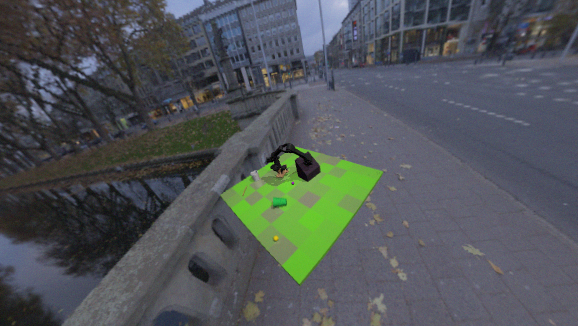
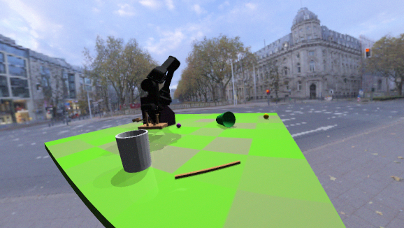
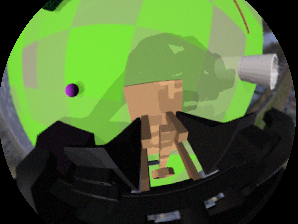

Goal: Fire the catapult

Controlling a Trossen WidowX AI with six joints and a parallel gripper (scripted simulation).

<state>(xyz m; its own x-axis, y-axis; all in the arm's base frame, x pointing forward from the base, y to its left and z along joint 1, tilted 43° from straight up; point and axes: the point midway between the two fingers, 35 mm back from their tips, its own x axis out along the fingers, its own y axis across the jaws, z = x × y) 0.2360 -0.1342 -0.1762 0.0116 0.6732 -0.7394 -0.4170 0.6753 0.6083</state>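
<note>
The wooden catapult (image 1: 283, 174) (image 2: 154, 126) (image 3: 153, 99) has a flat base, two uprights and a throwing arm. My gripper (image 1: 280, 170) (image 2: 152, 114) (image 3: 158, 117) is shut on the catapult's uprights from above. Whether the base touches the mat is hard to tell. A small purple ball (image 1: 293, 183) (image 2: 178, 125) (image 3: 72, 90) lies on the mat beside the catapult, outside the fingers. The white mug (image 1: 255, 175) (image 2: 134, 152) (image 3: 255, 68), grey in shade in the exterior view, stands upright, apart from the catapult. A yellow ball (image 1: 275, 238) (image 2: 265, 116) lies far off.
A green cup (image 1: 280, 202) (image 2: 227, 119) lies on its side on the green checkered mat (image 1: 357, 175) (image 2: 279, 175). A thin wooden stick (image 1: 244, 190) (image 2: 207, 170) (image 3: 242, 15) lies near the mug. The arm's dark base block (image 1: 308, 169) stands close to the catapult.
</note>
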